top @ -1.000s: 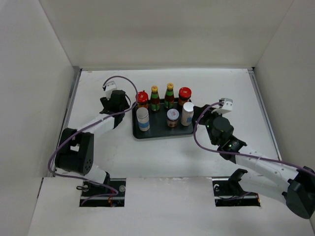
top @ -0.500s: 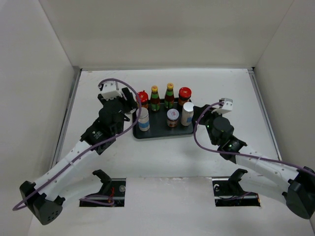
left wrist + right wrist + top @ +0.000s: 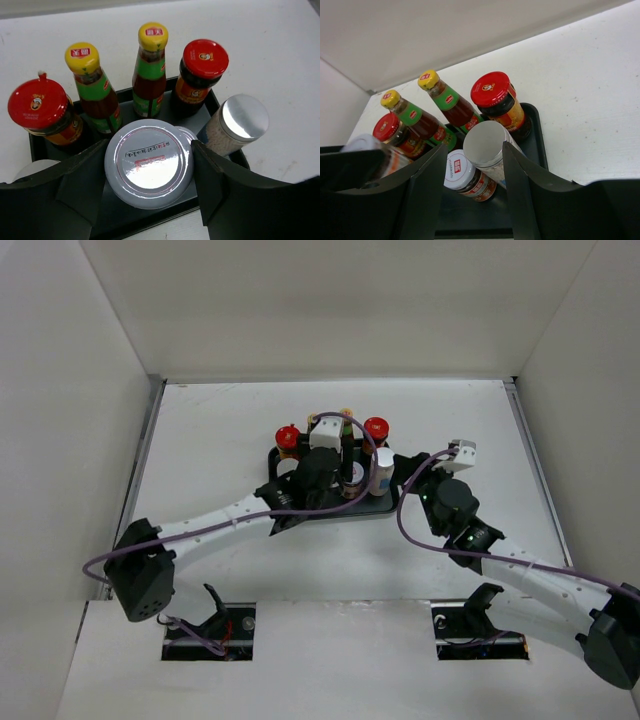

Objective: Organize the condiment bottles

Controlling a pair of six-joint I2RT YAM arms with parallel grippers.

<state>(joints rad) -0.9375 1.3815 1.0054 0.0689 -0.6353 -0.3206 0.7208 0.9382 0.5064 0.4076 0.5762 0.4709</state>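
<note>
At frame centre, on the tray, the left end effector stands part-open astride the grey-lidded jar, and the right end effector hangs off the tray's right edge, the white cylinder some way beyond its fingers, both gripping nothing, apparently aligned for grasping.

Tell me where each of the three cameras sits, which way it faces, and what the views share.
Top external: fixed above and behind the bases, facing down on the table and black tray; the left arm and right arm show.
Left wrist: over the tray's near edge, facing down and forward; its fingers flank a grey-lidded jar.
Right wrist: by the tray's right side, facing the far-left corner; a white cylinder shows some way beyond its fingers.
Shared: both wrist views show the red-capped jars and yellow-capped bottles.
</note>
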